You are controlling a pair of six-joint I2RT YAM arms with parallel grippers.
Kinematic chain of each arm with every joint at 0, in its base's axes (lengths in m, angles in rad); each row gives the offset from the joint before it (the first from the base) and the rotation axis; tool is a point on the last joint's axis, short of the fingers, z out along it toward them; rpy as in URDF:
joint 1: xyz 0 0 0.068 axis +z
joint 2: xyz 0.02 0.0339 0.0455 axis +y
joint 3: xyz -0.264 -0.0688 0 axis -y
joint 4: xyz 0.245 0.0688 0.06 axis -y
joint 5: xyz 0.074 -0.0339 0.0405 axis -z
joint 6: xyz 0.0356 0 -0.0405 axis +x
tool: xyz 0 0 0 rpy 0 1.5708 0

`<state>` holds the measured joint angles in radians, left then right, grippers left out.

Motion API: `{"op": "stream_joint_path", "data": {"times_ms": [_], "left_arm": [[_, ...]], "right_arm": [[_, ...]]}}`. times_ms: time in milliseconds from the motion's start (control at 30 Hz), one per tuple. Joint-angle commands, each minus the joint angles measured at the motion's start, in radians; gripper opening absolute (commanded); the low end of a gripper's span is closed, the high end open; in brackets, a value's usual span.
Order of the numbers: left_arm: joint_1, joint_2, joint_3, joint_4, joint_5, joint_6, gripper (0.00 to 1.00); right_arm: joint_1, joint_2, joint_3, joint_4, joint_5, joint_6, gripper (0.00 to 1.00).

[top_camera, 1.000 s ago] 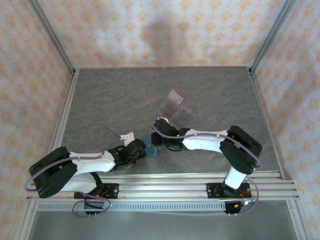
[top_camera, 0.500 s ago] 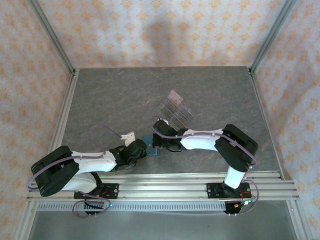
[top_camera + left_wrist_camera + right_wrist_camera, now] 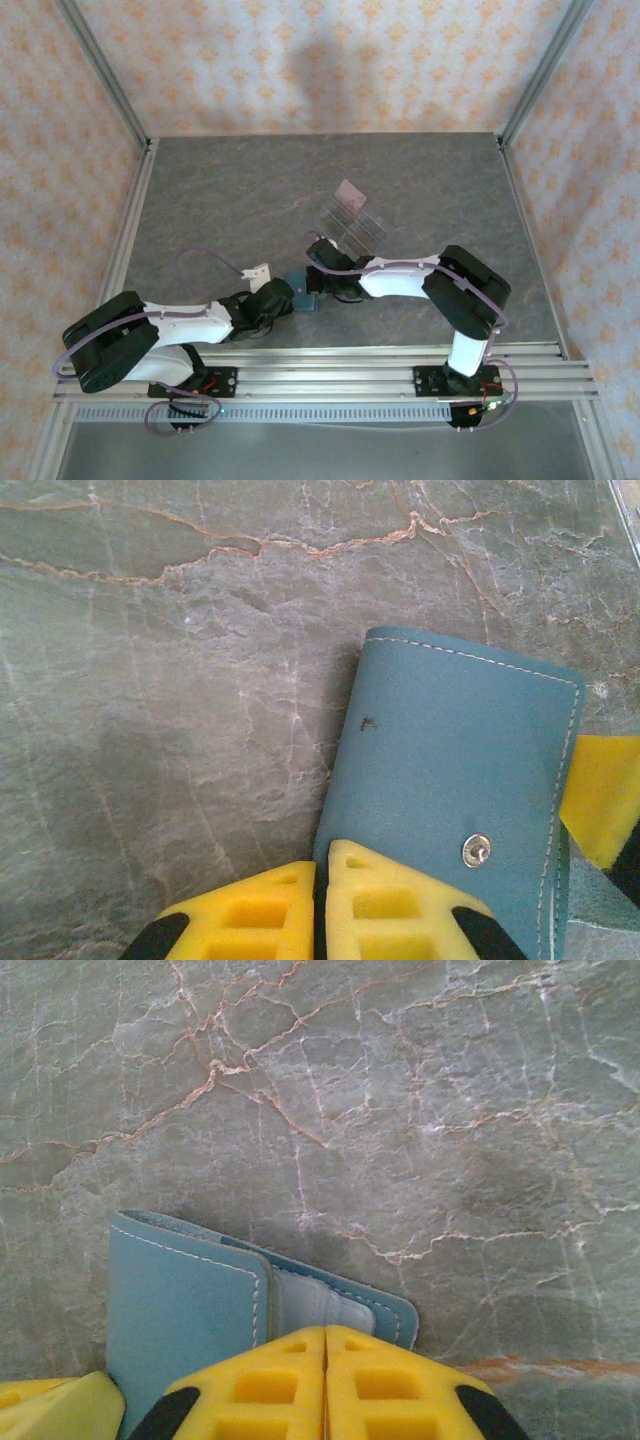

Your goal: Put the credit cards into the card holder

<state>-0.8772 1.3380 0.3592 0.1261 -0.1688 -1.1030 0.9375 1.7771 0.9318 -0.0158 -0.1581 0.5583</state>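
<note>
Bracing the card holder [image 3: 450,750] near the front of the worktop [image 3: 220,200], your left claw [image 3: 322,865] and right claw [image 3: 325,1345] each pinch its edge, pads pressed together, apparently to spread it open for loading.

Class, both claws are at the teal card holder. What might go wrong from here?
The left claw and right claw pinch only edges of the card holder; it may slip free if pulled.
The claws sit close together and might collide.
The pink card is at the clear rack; neither claw is free to fetch it.
</note>
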Motion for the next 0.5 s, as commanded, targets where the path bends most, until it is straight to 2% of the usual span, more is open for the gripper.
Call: {"op": "stream_joint_path", "data": {"times_ms": [0,233,467], "left_arm": [[-0.002,0.092,-0.04,-0.045,0.074,-0.017,0.1],[-0.002,0.089,-0.039,-0.048,0.078,-0.018,0.14],[-0.003,0.072,-0.04,-0.058,0.078,-0.018,0.26]], "right_arm": [[0.002,0.02,-0.013,0.044,-0.051,0.013,0.11],[0.002,-0.005,-0.028,0.082,-0.107,0.021,0.22],[0.003,-0.008,-0.033,0.108,-0.148,0.026,0.29]]}}
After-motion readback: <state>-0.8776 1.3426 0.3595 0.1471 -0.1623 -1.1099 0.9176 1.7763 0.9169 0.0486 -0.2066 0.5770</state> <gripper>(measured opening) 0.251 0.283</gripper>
